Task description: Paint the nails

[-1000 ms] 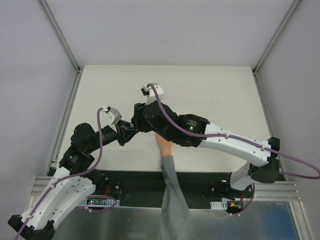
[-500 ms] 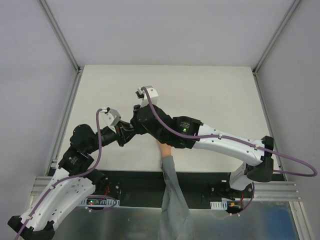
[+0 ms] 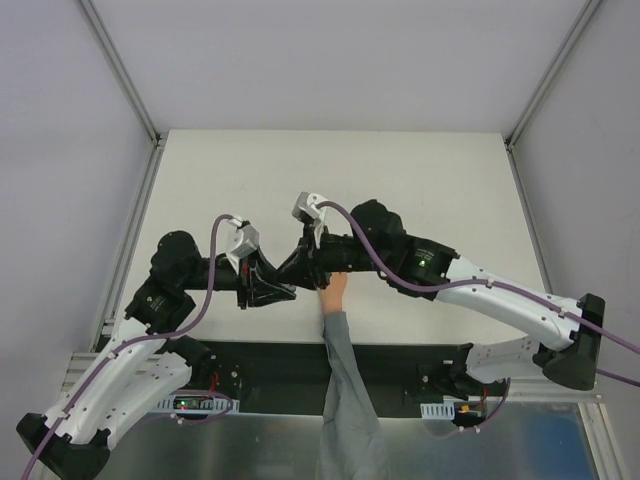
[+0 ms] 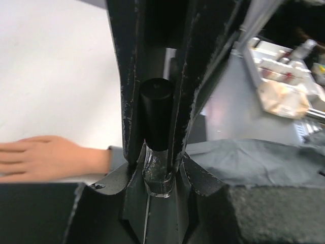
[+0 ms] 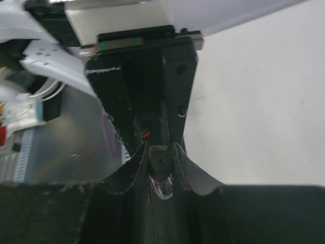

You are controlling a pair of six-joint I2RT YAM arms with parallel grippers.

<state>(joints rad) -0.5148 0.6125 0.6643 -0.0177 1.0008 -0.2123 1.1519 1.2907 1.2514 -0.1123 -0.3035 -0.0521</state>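
On table [image 4: 51, 61], near and to the left of left gripper [image 4: 157, 165]: hand [image 4: 51, 157], nails too small to discern. Left gripper pinching bottle [image 4: 157, 184]; right gripper [image 5: 160, 168], facing it, clamped on black cap [image 4: 155, 114].

Mannequin hand [image 3: 333, 293] on the white table [image 3: 420, 170]

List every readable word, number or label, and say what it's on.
No text can be read.
Marking on the right arm: too small to read.
Boxes beyond the table, left wrist view: blurred.
Packet at the left edge, right wrist view: blurred.
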